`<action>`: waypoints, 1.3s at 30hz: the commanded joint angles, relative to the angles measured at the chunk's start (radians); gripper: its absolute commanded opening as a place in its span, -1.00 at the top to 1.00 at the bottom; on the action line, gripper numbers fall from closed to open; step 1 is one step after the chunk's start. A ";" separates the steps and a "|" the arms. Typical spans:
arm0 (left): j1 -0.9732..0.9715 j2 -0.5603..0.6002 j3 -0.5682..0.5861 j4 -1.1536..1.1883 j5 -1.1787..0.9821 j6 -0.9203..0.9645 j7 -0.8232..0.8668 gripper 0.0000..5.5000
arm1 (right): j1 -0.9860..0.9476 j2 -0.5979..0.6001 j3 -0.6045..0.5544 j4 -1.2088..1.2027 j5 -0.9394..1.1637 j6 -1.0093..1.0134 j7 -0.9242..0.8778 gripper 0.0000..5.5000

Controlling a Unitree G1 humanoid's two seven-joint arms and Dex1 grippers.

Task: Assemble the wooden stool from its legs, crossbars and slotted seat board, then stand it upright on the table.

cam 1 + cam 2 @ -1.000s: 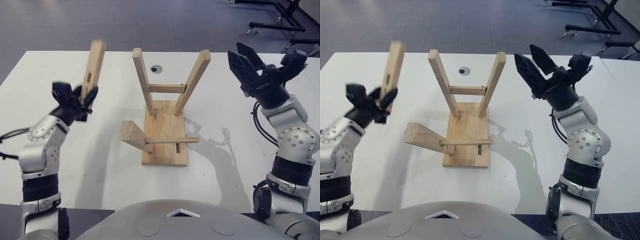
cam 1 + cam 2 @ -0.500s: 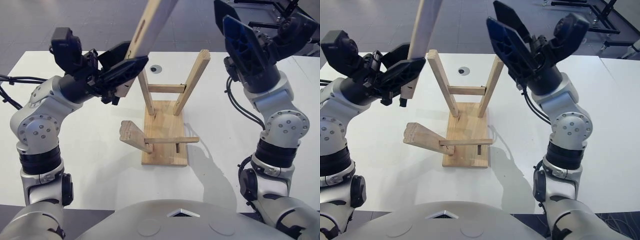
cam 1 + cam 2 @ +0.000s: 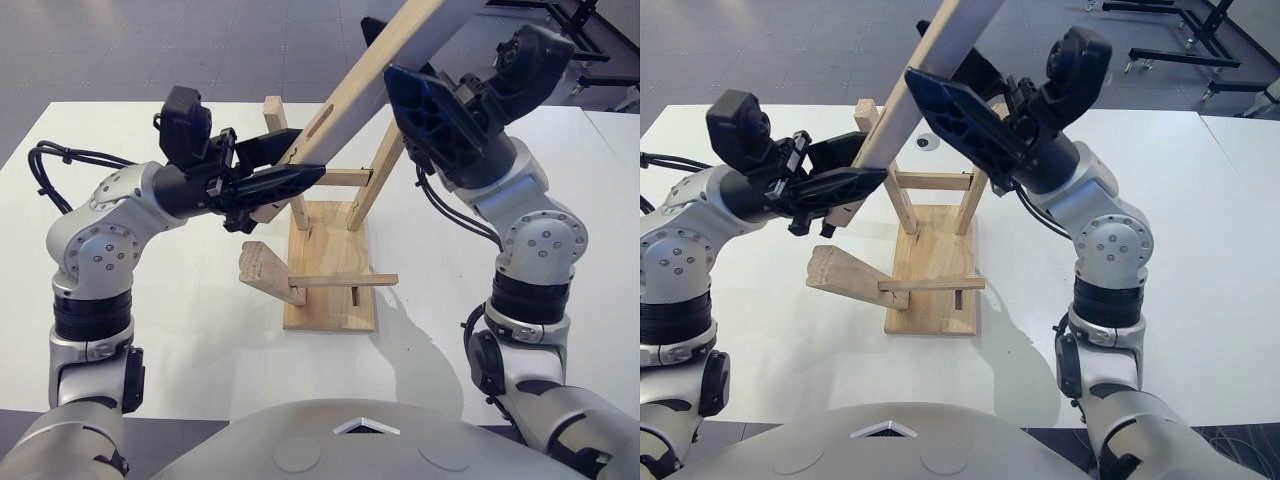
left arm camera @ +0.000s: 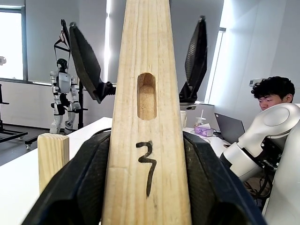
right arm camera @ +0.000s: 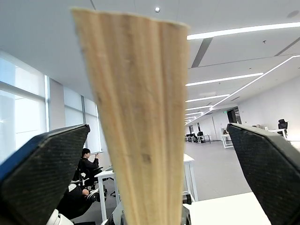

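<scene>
The raised leg [image 3: 350, 100] is cut off at its upper end by the top edge of the eye views, and one of the three standing legs [image 3: 390, 160] is partly hidden behind it. Four legs are counted: three stood in the seat board [image 3: 330, 300] on the table [image 3: 200, 330], and one held aslant. Two crossbars [image 3: 345, 178] are seen. The left gripper [image 4: 146, 140] is clamped on the raised leg's lower end. The right gripper [image 5: 157, 126] is spread wide about its upper part, and contact cannot be made out

- Robotics lab set in an open-plan office.
- Spare humanoid robot [image 4: 62, 93] by a stand; wheeled frames [image 3: 1185, 62] on grey tiled floor [image 3: 150, 50].
- Laptop [image 4: 228, 127], ceiling strip lights [image 5: 243, 30], tall windows [image 5: 23, 108].
</scene>
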 commanded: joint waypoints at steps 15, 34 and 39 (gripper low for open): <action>0.018 -0.010 -0.008 -0.024 0.038 -0.020 -0.011 0.26 | 0.049 -0.015 -0.002 -0.004 0.001 0.034 0.082 0.02; 0.179 -0.154 -0.033 -0.143 0.094 -0.080 0.252 -0.08 | -0.055 -0.168 -0.076 0.151 -0.093 0.020 0.286 0.26; 0.217 -0.133 0.028 -0.194 0.086 -0.125 0.302 -0.31 | -0.106 -0.200 -0.120 0.231 -0.073 0.062 0.290 0.26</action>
